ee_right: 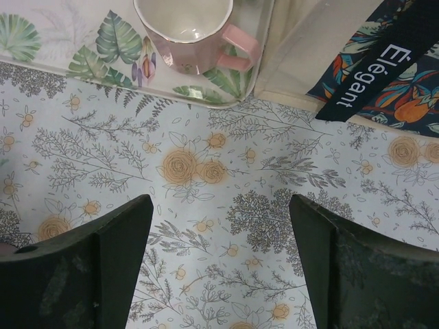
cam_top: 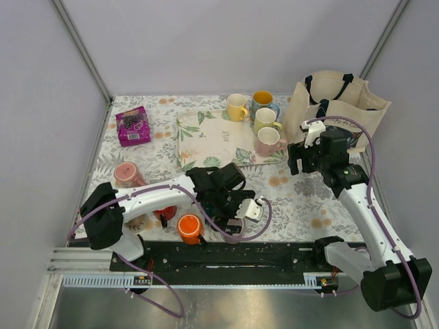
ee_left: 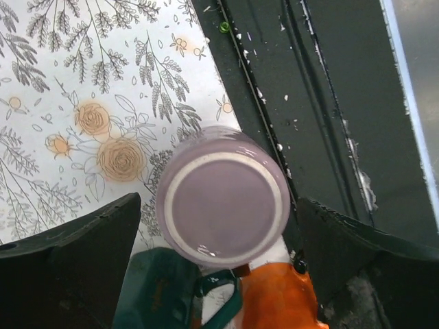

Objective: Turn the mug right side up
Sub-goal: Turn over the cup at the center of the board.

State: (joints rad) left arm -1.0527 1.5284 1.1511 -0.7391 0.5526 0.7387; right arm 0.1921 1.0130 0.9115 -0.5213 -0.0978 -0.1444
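The mug (cam_top: 128,175) is salmon-pink and sits at the left of the table, apparently with its base up; neither gripper is near it. My left gripper (cam_top: 236,211) hangs open near the front edge, directly over an upside-down mauve-grey mug (ee_left: 223,195). Its fingers (ee_left: 103,240) stand to either side of that mug without touching it, and the gripper (ee_left: 216,205) holds nothing. My right gripper (cam_top: 299,163) is open and empty over bare tablecloth, just in front of the tray's right corner. In its wrist view the right gripper (ee_right: 219,212) frames floral cloth, the tray's corner with a pink mug, and part of the tote bag.
A leaf-print tray (cam_top: 206,137) carries a pale pink mug (cam_top: 269,142) and, behind it, cream, yellow and blue mugs. A canvas tote bag (cam_top: 336,103) stands back right and a purple packet (cam_top: 133,126) back left. Orange (cam_top: 190,227), red (cam_top: 164,214) and dark green (ee_left: 164,291) mugs crowd the left gripper.
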